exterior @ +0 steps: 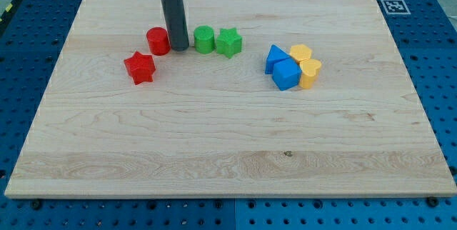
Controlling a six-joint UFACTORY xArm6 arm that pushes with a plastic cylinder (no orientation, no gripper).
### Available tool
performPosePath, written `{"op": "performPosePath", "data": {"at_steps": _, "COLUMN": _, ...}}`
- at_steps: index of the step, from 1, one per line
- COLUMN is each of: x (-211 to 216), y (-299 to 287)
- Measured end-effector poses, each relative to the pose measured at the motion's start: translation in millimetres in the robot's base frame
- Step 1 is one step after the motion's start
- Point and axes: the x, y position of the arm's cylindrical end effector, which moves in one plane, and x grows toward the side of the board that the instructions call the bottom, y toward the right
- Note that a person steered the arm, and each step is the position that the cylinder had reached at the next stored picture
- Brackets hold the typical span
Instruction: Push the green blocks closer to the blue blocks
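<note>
A green cylinder (204, 38) and a green star (229, 42) sit side by side, touching, above the board's middle. Two blue blocks lie to their right: a blue triangle (274, 57) and a blue cube (286, 74), touching each other. My tip (179, 47) stands just left of the green cylinder, between it and a red cylinder (158, 41). There is a gap of about one block width between the green star and the blue triangle.
A red star (140, 67) lies below-left of the red cylinder. A yellow hexagon (301, 53) and a yellow heart (310, 72) touch the blue blocks on their right. The wooden board (228, 151) lies on a blue perforated table, with a marker tag (392, 6) at top right.
</note>
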Motion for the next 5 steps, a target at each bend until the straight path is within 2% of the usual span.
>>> {"op": "performPosePath", "data": {"at_steps": 1, "x": 0.0, "y": 5.6}}
{"op": "performPosePath", "data": {"at_steps": 4, "x": 5.0, "y": 92.7}}
{"op": "performPosePath", "data": {"at_steps": 5, "x": 8.5, "y": 92.7}}
